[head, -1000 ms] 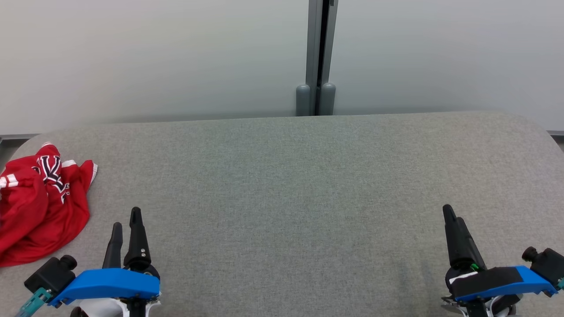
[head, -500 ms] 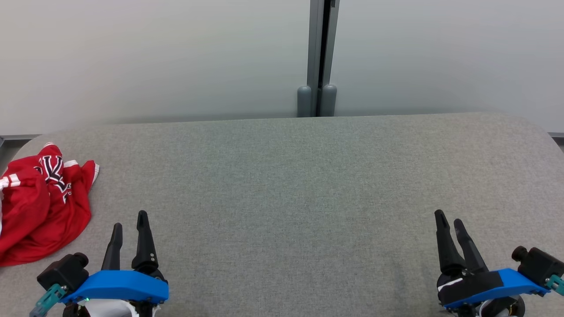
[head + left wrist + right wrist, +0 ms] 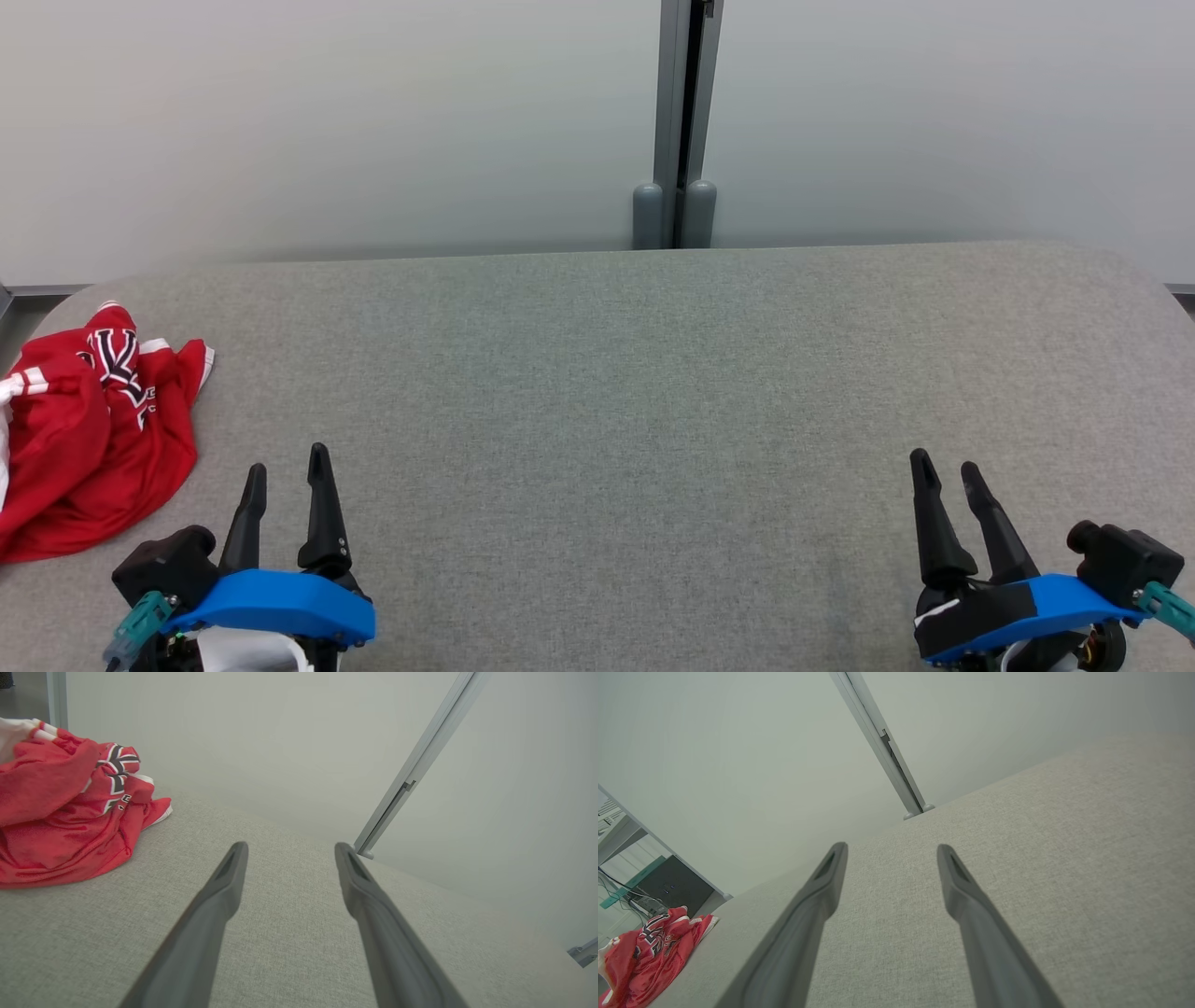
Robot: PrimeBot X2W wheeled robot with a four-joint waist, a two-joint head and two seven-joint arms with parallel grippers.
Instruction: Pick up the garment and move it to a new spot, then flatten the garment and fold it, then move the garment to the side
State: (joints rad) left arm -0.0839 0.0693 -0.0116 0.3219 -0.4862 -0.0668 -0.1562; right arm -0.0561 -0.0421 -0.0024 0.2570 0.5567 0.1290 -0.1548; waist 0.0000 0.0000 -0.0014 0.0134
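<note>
Judging from how things lie, the task has not yet begun. The red jersey, with white trim and black-and-white lettering, lies crumpled in a heap at the far left of the head view. It sits on the left end of the grey fabric-covered table, and part of it runs off the frame's left edge. It is neither lifted, spread nor folded, and nothing touches it.

The left gripper sits at the lower left of the head view, near the jersey's lower right edge but apart from it. Its two dark fingers are spread, with bare table between them, as the left wrist view also shows. The right gripper is at the lower right, well apart from the jersey, with its fingers likewise parted and empty.

Every step is left to do:
- picking the jersey up
- carrying it to a new spot, probably the open middle of the table
- flattening it
- folding it
- moving it aside

By count there are:
- one garment
- one table
- two grippers, each with two fingers
- one grey metal post at top centre between pale wall panels, with two rounded caps at its foot
</note>
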